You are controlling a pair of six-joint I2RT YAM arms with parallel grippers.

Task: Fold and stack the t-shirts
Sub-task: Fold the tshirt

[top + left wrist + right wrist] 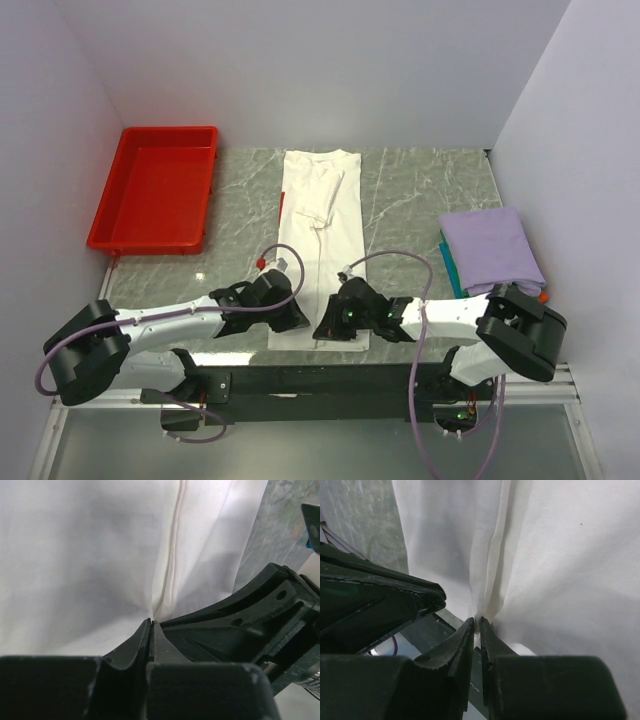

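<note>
At the near edge of the surface, the hem of the white t-shirt (320, 215) lies in plain view just in front of the left gripper (151, 625) and right gripper (476, 622), while at the right edge the lavender shirt (490, 245) covers all but slivers of a teal shirt (450, 263) and an orange shirt (543, 297).

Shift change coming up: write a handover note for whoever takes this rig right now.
Left end effector: shut by the white shirt's near hem.
Right end effector: shut by the same hem.
The shirt lies mid-table as a long strip, sleeves folded in. At right, the lavender shirt lies on the teal shirt.
Done: lengthwise folds.
Left: fold it crosswise, then put it on the lavender one.
</note>
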